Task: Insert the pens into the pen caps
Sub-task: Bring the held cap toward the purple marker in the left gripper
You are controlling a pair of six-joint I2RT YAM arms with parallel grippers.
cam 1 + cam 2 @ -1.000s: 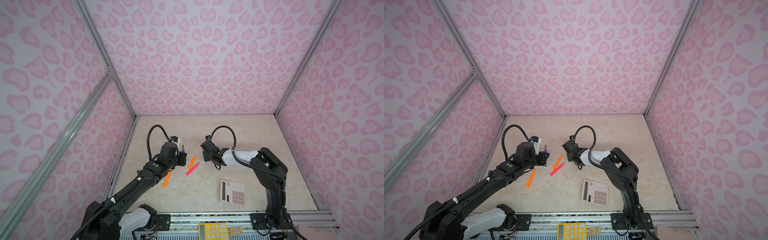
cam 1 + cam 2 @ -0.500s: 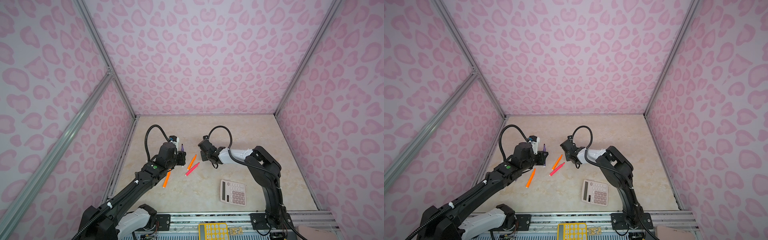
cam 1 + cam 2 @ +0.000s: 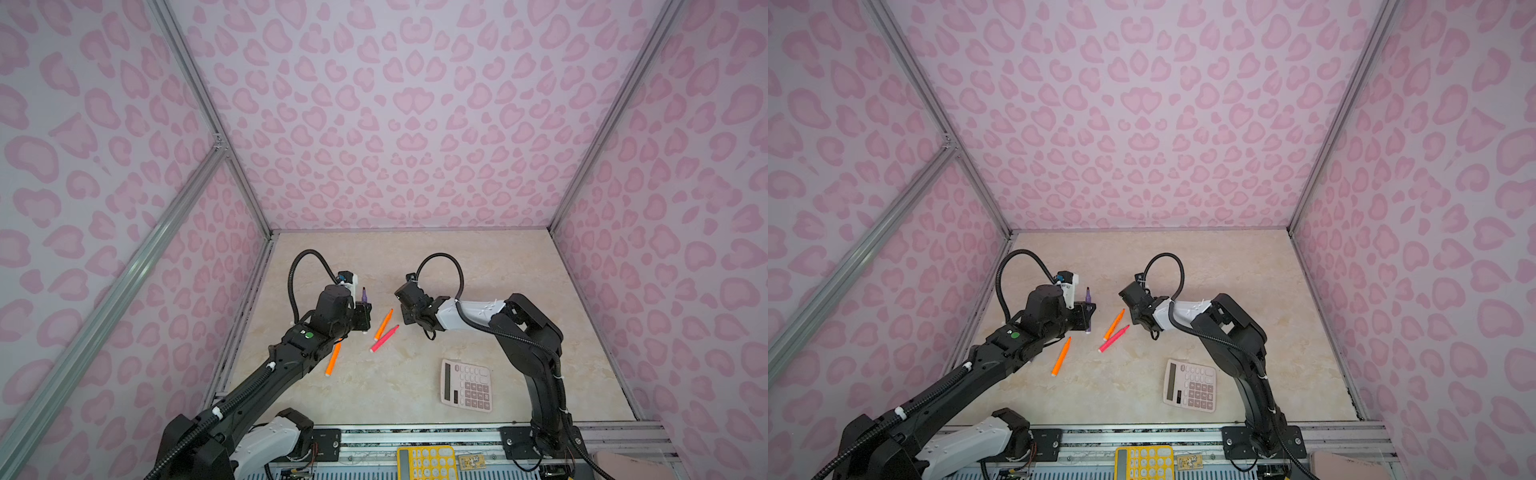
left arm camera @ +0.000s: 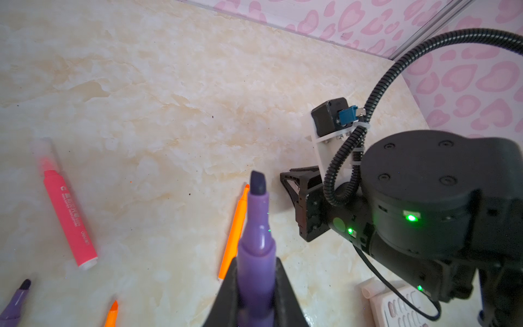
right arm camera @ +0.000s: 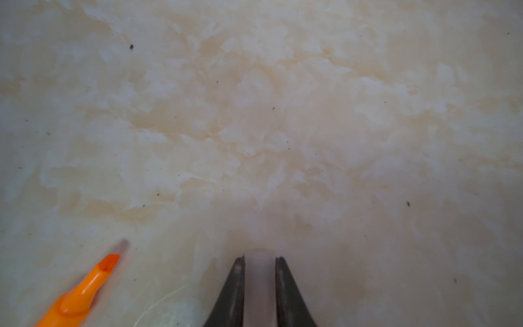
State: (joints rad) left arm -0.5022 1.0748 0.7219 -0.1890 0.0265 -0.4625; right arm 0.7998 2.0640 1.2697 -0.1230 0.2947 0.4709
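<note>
1. We see the left claw [image 4: 256, 264] clamped on a purple pen [image 4: 256, 226]. The pen stands up out of its fingers with the dark chisel tip bare.
2. The right claw [image 5: 259, 258] sits low over the table [image 5: 283, 113]. Its 2 dark fingers [image 5: 237, 283] are on either side of a clear cap [image 5: 259, 271], and it is closing on that cap.
3. An orange pen [image 3: 383, 324] lies between the 2 claws, nearer the right one, its tip uncapped.
4. A pink pen [image 3: 384, 338] lies just beside that orange pen, also between the 2 claws.
5. A second orange pen [image 3: 333, 358] lies on the near side of the left claw, with its upper end hidden by that arm.
6. A second purple pen [image 4: 17, 297] shows only its tip near the left claw. We cannot tell more of its place.
7. A pink calculator [image 3: 466, 385] lies well to the near side of the right claw, beside its arm.
</note>
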